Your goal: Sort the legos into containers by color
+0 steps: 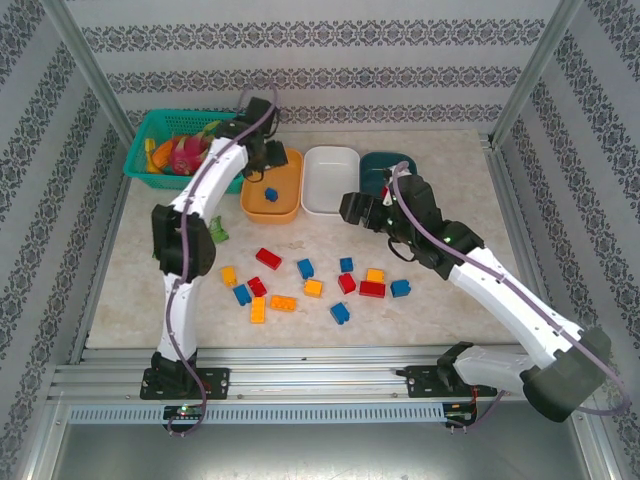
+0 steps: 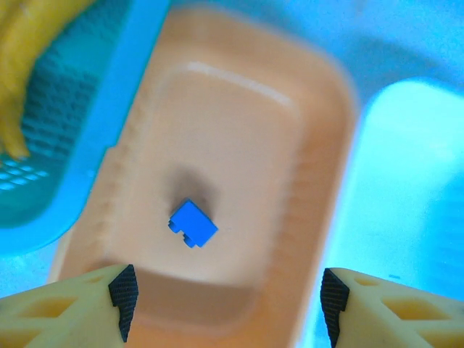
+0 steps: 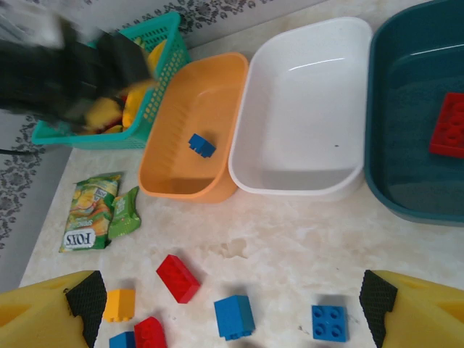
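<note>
Left claw (image 2: 228, 301) hanging open over orange tray (image 2: 319, 145), gripping nothing. Blue lego (image 2: 193, 223) lying on tray floor at 11 o'clock from claw, clear of both pads. Right claw (image 3: 230, 304) gaping wide above bench (image 3: 290, 239), empty; loose legos (image 3: 177, 278) lying on bench beneath. Red lego (image 3: 448, 125) sitting in teal tray (image 3: 391, 174) at 2 o'clock.

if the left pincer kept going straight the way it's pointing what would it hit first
Most likely the floor of the orange tray, just beside the blue brick lying in it. The left pincer points down into that tray, jaws open; depth is unclear, so the brick might come first.
</note>
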Tool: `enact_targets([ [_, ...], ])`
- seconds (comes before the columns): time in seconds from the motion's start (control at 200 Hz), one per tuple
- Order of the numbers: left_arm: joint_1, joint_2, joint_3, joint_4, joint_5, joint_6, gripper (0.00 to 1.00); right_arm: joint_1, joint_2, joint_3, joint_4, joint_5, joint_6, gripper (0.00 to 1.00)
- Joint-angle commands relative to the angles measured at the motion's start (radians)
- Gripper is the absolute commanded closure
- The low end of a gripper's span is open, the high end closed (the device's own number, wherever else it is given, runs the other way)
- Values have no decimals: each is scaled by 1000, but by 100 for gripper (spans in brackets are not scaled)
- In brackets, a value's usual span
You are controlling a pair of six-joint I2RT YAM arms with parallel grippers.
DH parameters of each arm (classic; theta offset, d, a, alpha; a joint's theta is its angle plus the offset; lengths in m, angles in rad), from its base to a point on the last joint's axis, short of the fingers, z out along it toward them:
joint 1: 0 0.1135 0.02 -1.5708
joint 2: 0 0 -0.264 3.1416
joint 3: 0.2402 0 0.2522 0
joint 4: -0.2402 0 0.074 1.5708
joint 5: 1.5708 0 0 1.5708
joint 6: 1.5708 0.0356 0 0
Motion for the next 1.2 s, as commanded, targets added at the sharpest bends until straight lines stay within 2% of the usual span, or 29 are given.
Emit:
enact_targets([
  [0.0,-17,-167,-22,-2,21,35,27,18,-45,14,-96,63,-18,8],
  [0.195,-21,-448,-282,124,108,7,19,64,-62,42,-246,121,-14,11],
  [0.355,-37,-665,-542,194,199,5,17,68,-38,56,-392,126,38,16],
  [0.664,-99,-1055,-1022,296,338,-41,11,50,110,-11,-475,73,110,20],
  [0.809,-176,-1160,-1203,353,398,-93,11,24,229,-33,-461,47,128,25],
  [0.914,-244,-1214,-1288,394,392,-132,10,2,297,-52,-420,37,126,27],
  [1.194,-303,-1226,-1328,432,352,-168,10,-37,437,-61,-357,11,103,31],
])
